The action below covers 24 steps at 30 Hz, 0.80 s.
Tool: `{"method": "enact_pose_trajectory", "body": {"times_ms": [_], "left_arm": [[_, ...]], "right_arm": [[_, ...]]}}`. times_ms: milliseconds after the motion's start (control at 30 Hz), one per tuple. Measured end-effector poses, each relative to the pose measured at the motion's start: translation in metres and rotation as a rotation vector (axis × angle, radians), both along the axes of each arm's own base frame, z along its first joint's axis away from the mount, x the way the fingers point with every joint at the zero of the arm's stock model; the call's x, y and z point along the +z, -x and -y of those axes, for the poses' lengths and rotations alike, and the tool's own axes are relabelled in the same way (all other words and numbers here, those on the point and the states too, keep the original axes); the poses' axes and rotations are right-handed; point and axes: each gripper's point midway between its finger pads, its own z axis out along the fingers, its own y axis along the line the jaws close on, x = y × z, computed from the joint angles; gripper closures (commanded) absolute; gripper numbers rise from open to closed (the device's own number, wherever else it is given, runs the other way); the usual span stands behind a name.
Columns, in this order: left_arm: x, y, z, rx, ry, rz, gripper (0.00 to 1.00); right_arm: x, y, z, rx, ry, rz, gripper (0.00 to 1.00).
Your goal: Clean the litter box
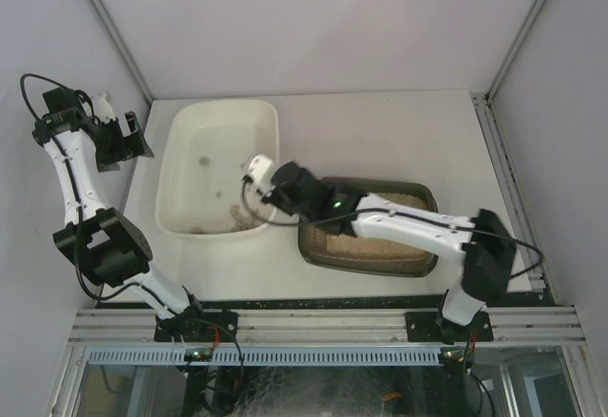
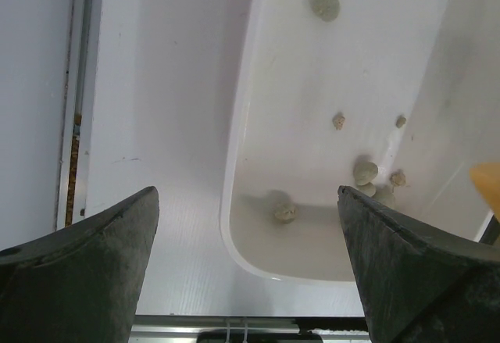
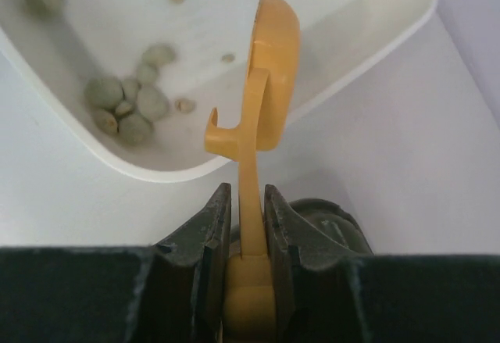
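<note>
Setting: a white table (image 1: 380,132) is viewed from above; two robot arms are mounted at its 6 o'clock edge
Litter box (image 1: 361,267): a dark grey-brown tray with rounded corners, filled with beige sandy litter; it is placed toward 4 o'clock on the table, just beside the white tub, and is crossed by the right arm
White tub (image 1: 218,132): a larger white plastic tub is set at 9 o'clock of the litter box; grey-green clumps (image 3: 129,101) are gathered near its 6 o'clock wall, and a few smaller ones are scattered across its floor
Right gripper (image 3: 244,198): it is closed tightly on the handle of a yellow scoop (image 3: 266,77); the handle is pinched edge-on between the two dark fingers
Yellow scoop position: its head is held above the tub's near corner, over the rim and interior; whether the tub is touched cannot be told
Left gripper (image 2: 248,194): its jaws are spread fully apart and nothing is held; it is raised at 9 o'clock of the tub, by the table's left edge, and is pointed down at the tub's rim
</note>
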Motion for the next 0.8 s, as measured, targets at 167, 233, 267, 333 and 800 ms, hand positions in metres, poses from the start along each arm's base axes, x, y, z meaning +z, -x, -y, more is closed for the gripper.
{"method": "enact_pose_trajectory", "body": {"times_ms": [167, 233, 267, 333, 800], "left_arm": [[0.0, 0.0, 0.0, 0.001, -0.002, 0.0, 0.0], [0.0, 0.0, 0.0, 0.001, -0.002, 0.001, 0.0], [0.0, 0.0, 0.0, 0.001, -0.002, 0.001, 0.0], [0.0, 0.0, -0.001, 0.001, -0.002, 0.001, 0.0], [0.001, -0.005, 0.013, -0.041, 0.067, 0.03, 0.0]], "right_arm": [[0.074, -0.017, 0.052, -0.082, -0.357, -0.13, 1.0], [0.092, -0.022, 0.078, -0.127, -0.468, -0.18, 1.0], [0.098, -0.024, 0.093, -0.157, -0.511, -0.21, 1.0], [0.102, -0.025, 0.122, -0.226, -0.563, -0.277, 1.0], [0.029, 0.077, 0.225, -0.588, -0.531, -0.794, 1.0]]}}
